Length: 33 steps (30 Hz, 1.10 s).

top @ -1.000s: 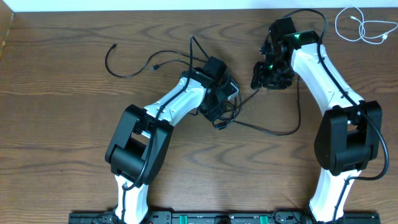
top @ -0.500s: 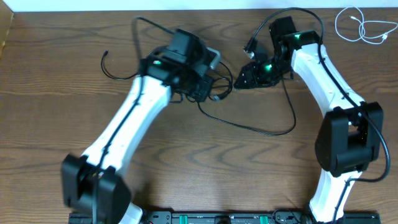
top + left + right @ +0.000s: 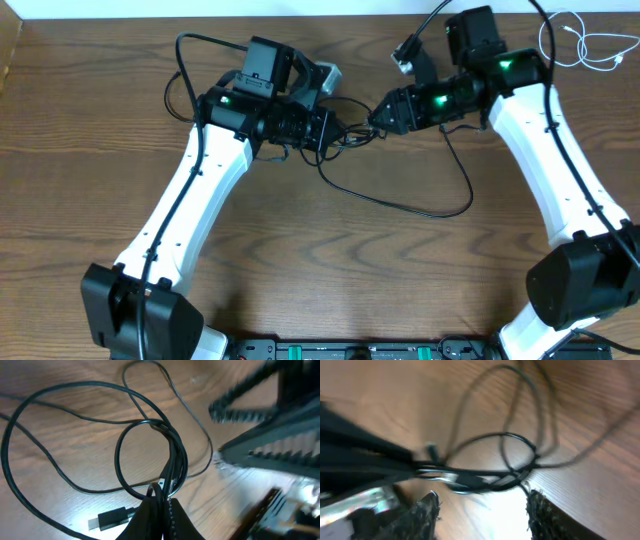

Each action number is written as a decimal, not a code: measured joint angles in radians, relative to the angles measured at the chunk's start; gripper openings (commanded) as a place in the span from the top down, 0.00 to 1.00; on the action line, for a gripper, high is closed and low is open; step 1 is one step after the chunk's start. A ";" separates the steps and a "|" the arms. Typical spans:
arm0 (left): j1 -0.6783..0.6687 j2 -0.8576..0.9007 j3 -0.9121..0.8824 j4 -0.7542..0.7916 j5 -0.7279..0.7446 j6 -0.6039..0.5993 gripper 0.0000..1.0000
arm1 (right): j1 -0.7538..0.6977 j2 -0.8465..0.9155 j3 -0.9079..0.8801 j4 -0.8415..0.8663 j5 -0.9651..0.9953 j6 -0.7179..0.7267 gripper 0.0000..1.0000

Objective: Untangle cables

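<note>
Base is a brown wood-grain table (image 3: 90, 130). Upper centre of overhead: left gripper (image 3: 161, 507) fingers pinched together on the thin black cables (image 3: 174, 460), one loop trailing to mid-frame. The right gripper (image 3: 482, 505) fingers are apart, bundle just beyond the tips. The thin white cable (image 3: 585, 45) is coiled in the upper right corner, well apart.

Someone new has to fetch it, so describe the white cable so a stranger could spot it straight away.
Start at the wooden table and go to its far right corner, just beyond the right arm. The white cable lies there in loose loops. It is the only white cord, well apart from the black cables tangled nearer the middle.
</note>
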 measured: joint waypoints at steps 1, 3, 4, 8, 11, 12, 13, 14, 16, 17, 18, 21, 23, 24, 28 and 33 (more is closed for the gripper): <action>0.008 0.000 0.000 0.008 0.001 -0.027 0.93 | 0.007 0.001 0.000 -0.001 0.026 0.021 0.42; 0.032 0.000 0.000 0.020 0.004 -0.103 0.92 | 0.027 0.002 0.000 0.000 0.099 0.074 0.42; 0.050 0.000 0.000 0.022 0.005 -0.151 0.93 | 0.035 0.002 0.000 0.001 0.127 0.092 0.42; 0.095 0.000 0.000 0.021 0.006 -0.257 0.93 | 0.051 0.002 0.000 0.002 0.175 0.127 0.41; 0.095 0.000 0.000 0.013 0.007 -0.287 0.93 | 0.059 0.002 0.000 0.002 0.191 0.136 0.42; 0.094 0.000 0.000 0.013 0.007 -0.296 0.93 | 0.065 0.002 0.000 0.002 0.195 0.137 0.42; 0.093 0.000 0.000 0.013 0.007 -0.299 0.92 | 0.073 0.002 0.000 0.002 0.198 0.140 0.42; 0.093 0.000 0.000 0.013 0.007 -0.303 0.93 | 0.081 0.003 0.000 0.002 0.201 0.140 0.42; 0.093 0.000 0.000 0.014 0.007 -0.306 0.93 | 0.105 0.003 0.000 0.002 0.205 0.149 0.42; 0.093 0.000 0.000 0.014 0.007 -0.306 0.93 | 0.113 0.003 0.000 0.002 0.206 0.156 0.43; 0.093 0.000 0.000 0.014 0.007 -0.306 0.93 | 0.124 0.003 0.000 0.002 0.212 0.167 0.43; 0.093 0.000 0.000 0.015 0.007 -0.330 0.93 | 0.137 0.004 -0.002 0.011 0.217 0.198 0.44; 0.093 0.000 0.000 0.023 0.007 -0.362 0.92 | 0.139 0.004 -0.007 0.021 0.216 0.213 0.44; 0.094 0.000 0.000 0.029 0.007 -0.384 0.92 | 0.140 0.005 -0.009 0.027 0.212 0.217 0.44; 0.105 0.000 0.000 0.072 0.007 -0.496 0.93 | 0.149 0.005 -0.012 0.077 0.182 0.233 0.44; 0.106 0.000 0.000 0.094 0.007 -0.634 0.93 | 0.175 0.005 -0.012 0.142 0.158 0.274 0.44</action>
